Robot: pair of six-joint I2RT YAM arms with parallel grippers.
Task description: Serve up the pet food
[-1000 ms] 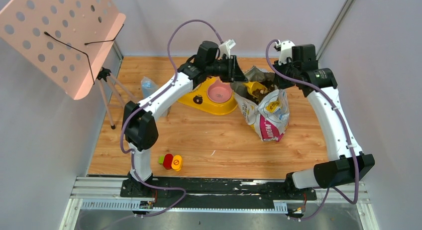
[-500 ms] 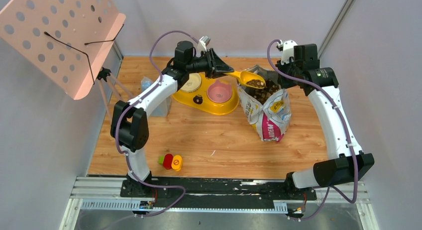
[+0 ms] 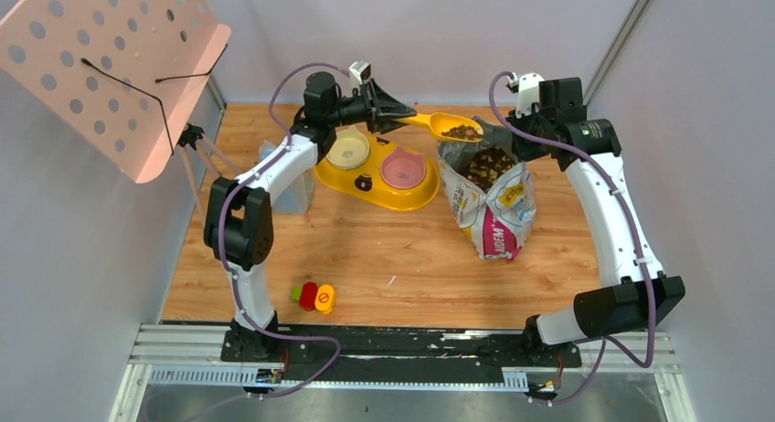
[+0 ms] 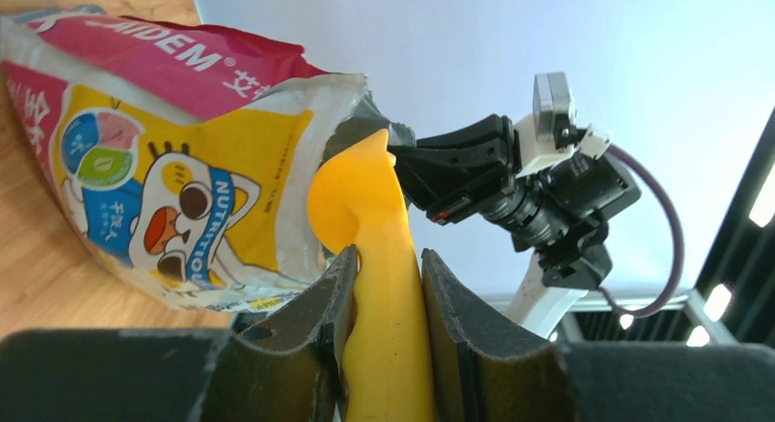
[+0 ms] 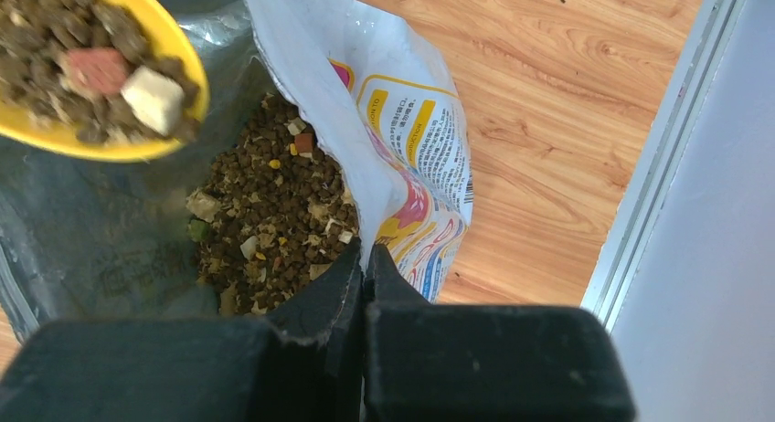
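Observation:
The pet food is dark brown kibble; some fills the open printed bag [image 5: 402, 130] as a heap [image 5: 274, 212], and some lies heaped in the yellow scoop [image 3: 454, 127] held above the bag's mouth. My left gripper [image 3: 405, 121] is shut on the scoop's handle [image 4: 384, 331], level and left of the bag [image 3: 489, 203]. The scoop's loaded bowl [image 5: 82, 70] shows at the upper left of the right wrist view. My right gripper [image 5: 364, 253] is shut on the bag's white rim, holding the mouth open at its far right side [image 3: 517, 141].
A yellow double feeder [image 3: 370, 183] with a pink bowl [image 3: 403, 172] and a cream bowl [image 3: 349, 151] stands left of the bag. A pink perforated music stand [image 3: 110, 66] is at the far left. A clear plastic item [image 3: 274, 157] and small coloured toys [image 3: 313, 297] lie on the wood.
My left arm drew the scoop up out of the bag, now loaded with kibble, and swung it back and left. The right gripper kept its hold on the bag rim.

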